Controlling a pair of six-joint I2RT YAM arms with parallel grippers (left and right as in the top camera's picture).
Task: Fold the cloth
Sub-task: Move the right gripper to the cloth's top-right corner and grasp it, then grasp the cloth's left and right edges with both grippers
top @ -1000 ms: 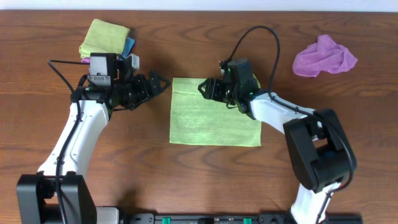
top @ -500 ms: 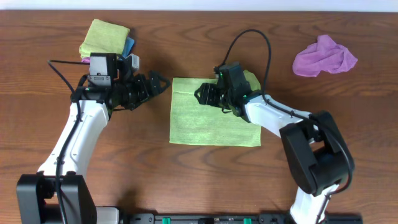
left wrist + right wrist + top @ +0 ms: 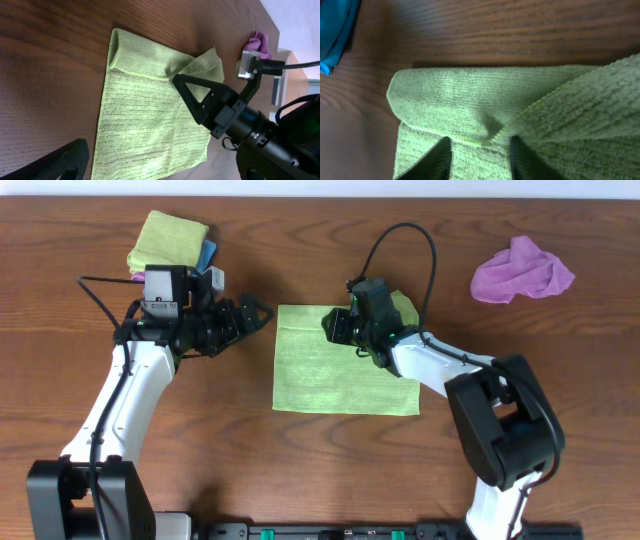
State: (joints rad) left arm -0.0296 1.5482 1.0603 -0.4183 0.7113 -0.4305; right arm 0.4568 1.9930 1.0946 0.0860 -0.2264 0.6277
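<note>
1. Well, the cloth (image 3: 340, 380) lies in the middle of the wooden table (image 3: 300, 480). It is lime green and fuzzy, and most of it is spread out flat.
2. Its far edge is turned over on itself, so a thin doubled strip runs along that side. The far right corner sticks up and bends over, just behind the right gripper (image 3: 332, 326).
3. The right gripper is down on that far edge, near its middle. In the right wrist view, its two dark fingers (image 3: 439, 157) sit on either side of a small bump of the cloth. They are closing on that bump but do not pinch it yet.
4. The left gripper (image 3: 262, 317) hangs just beside the far left corner of the cloth and does not touch it. Its jaws are spread wide, and nothing is between them.
5. A folded green towel (image 3: 165, 238) sits at the far left of the table, behind the left arm. It rests partly on a bright blue cloth (image 3: 207, 253) that peeks out at its right side. Both are well apart from the cloth in the middle.
6. A purple cloth (image 3: 522, 270) lies in a crumpled heap at the far right of the table. It is well apart from the green cloth and from both grippers.
7. A black cable (image 3: 410, 235) loops up from the right arm, above the far edge of the cloth.
</note>
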